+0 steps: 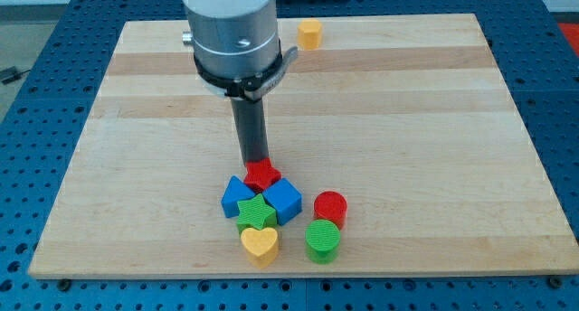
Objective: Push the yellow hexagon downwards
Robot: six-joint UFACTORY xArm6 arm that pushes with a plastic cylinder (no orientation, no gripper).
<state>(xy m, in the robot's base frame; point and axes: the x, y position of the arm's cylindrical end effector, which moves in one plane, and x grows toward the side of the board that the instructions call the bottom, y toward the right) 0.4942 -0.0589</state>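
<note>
The yellow hexagon (310, 33) sits near the view's top edge of the wooden board, right of the arm's body. My tip (256, 163) is far below it, touching the top of a red star block (262, 174). Below the star lies a cluster: a blue triangle-like block (237, 196), a blue cube (283, 201), a green star (256, 212) and a yellow heart (260, 244).
A red cylinder (330, 206) and a green cylinder (322, 240) stand to the right of the cluster near the board's (434, 121) bottom edge. The arm's grey body (231, 31) hides part of the board's top left of the hexagon.
</note>
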